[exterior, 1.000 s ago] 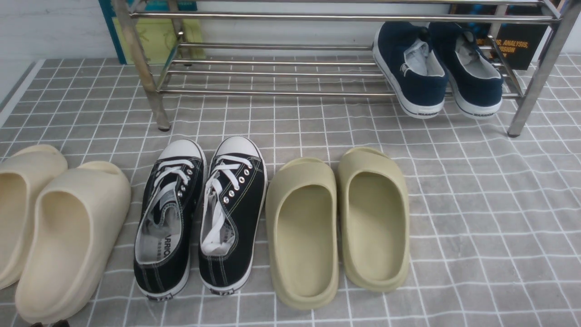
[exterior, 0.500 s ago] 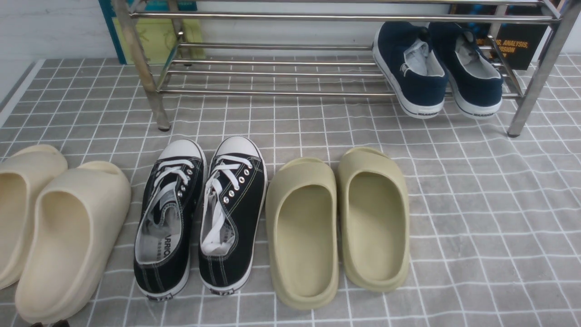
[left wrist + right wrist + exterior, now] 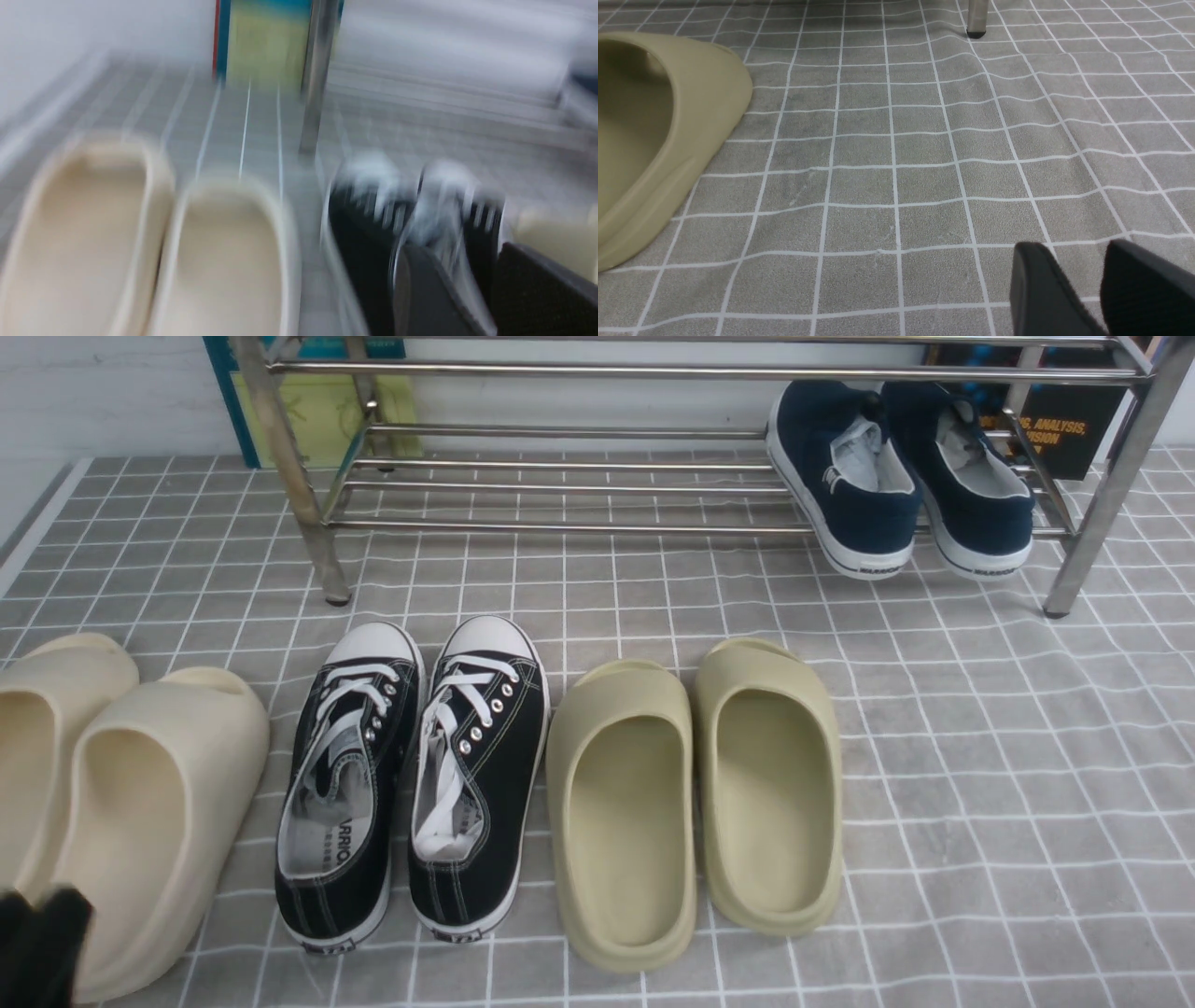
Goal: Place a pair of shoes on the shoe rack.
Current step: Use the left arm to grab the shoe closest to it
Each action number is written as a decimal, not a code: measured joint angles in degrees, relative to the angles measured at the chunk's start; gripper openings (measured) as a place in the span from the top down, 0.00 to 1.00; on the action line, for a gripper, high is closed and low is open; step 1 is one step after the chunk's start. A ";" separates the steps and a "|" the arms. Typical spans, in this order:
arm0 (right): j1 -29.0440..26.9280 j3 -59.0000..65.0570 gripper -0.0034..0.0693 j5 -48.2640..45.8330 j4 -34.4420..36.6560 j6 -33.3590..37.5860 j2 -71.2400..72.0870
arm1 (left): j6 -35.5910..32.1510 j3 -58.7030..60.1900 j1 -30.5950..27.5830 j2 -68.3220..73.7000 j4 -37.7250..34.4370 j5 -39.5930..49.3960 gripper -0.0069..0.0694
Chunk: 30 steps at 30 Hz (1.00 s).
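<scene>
The pair of shoes, two black canvas sneakers with white laces and toe caps, stands side by side on the grey checked mat, one (image 3: pixel 341 784) left of the other (image 3: pixel 481 775), toes toward the shoe rack (image 3: pixel 560 527). The silver tube rack runs along the back. My left gripper (image 3: pixel 37 943) shows as a dark blur at the bottom left corner, over the heel of a cream slide. In the blurred left wrist view its fingers (image 3: pixel 460 254) stand apart, empty, with the sneakers (image 3: pixel 364 224) just ahead. My right gripper (image 3: pixel 1071 249) is open over bare mat.
Two navy slip-ons (image 3: pixel 850 476) lean on the rack's lower shelf at the right. Olive slides (image 3: pixel 625 812) sit right of the sneakers, cream slides (image 3: pixel 140 821) left of them. A rack leg foot (image 3: pixel 976 18) stands ahead of the right gripper, an olive slide (image 3: pixel 654 130) beside it.
My left gripper has come into the front view at the bottom left corner, where only the cream slide showed before. The shoes and slides have not moved.
</scene>
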<state>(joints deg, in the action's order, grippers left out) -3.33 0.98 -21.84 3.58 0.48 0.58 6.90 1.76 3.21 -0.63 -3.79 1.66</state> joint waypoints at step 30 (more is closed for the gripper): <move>0.00 0.00 0.62 0.00 0.00 0.00 0.00 | 16.28 -24.88 0.00 41.55 -3.74 3.68 0.93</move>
<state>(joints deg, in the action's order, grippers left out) -3.33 0.98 -21.84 3.58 0.48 0.58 23.18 -23.12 3.21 40.93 -7.53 5.34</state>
